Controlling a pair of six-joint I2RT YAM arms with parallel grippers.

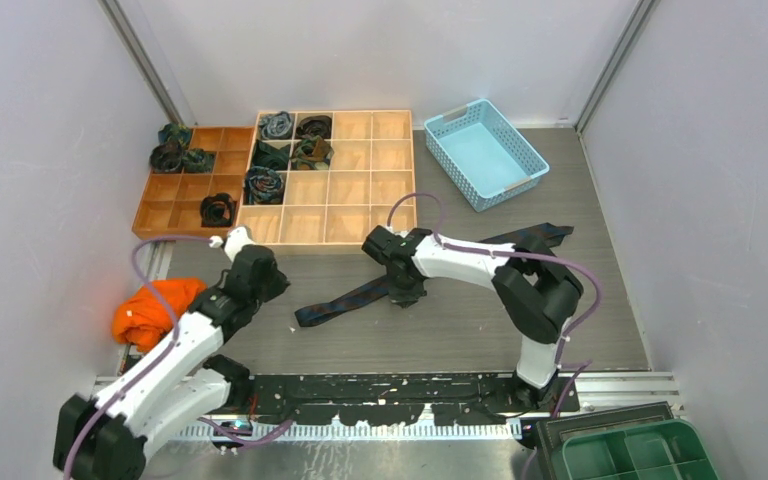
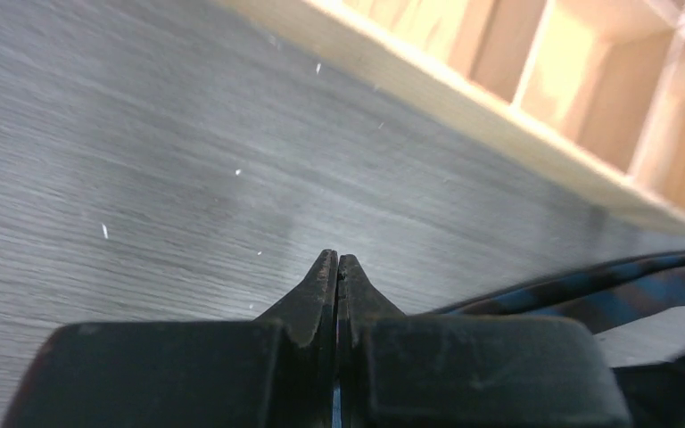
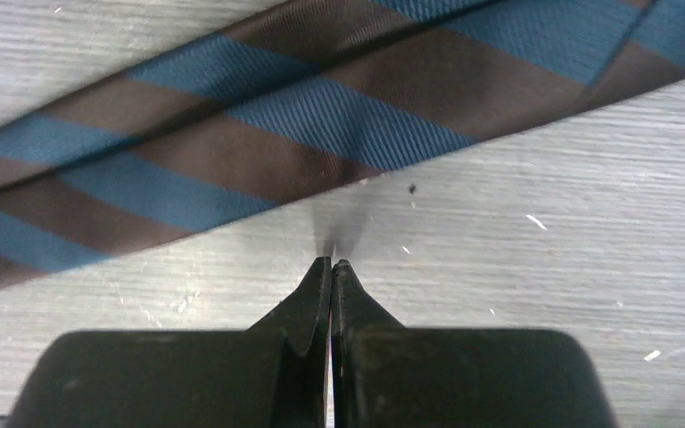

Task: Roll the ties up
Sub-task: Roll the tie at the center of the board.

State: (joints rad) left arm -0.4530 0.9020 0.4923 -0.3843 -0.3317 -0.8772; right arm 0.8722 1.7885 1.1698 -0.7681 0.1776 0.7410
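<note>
One tie (image 1: 360,295), striped blue and brown, lies flat as a long strip across the table from lower left to upper right. It fills the top of the right wrist view (image 3: 232,152), and its end shows at the right edge of the left wrist view (image 2: 624,290). My right gripper (image 1: 405,296) is shut and empty, its tips (image 3: 332,263) pointing down at the table just beside the tie's edge. My left gripper (image 1: 278,284) is shut and empty (image 2: 337,257), left of the tie's near end. Several rolled ties (image 1: 264,185) sit in the wooden organizers.
A light wooden grid organizer (image 1: 360,185) and a darker one (image 1: 175,195) stand at the back left; the light one's front wall (image 2: 499,116) is close ahead of my left gripper. A light blue basket (image 1: 485,152) is back right, an orange object (image 1: 145,310) at the left edge, and a green bin (image 1: 640,455) at the near right.
</note>
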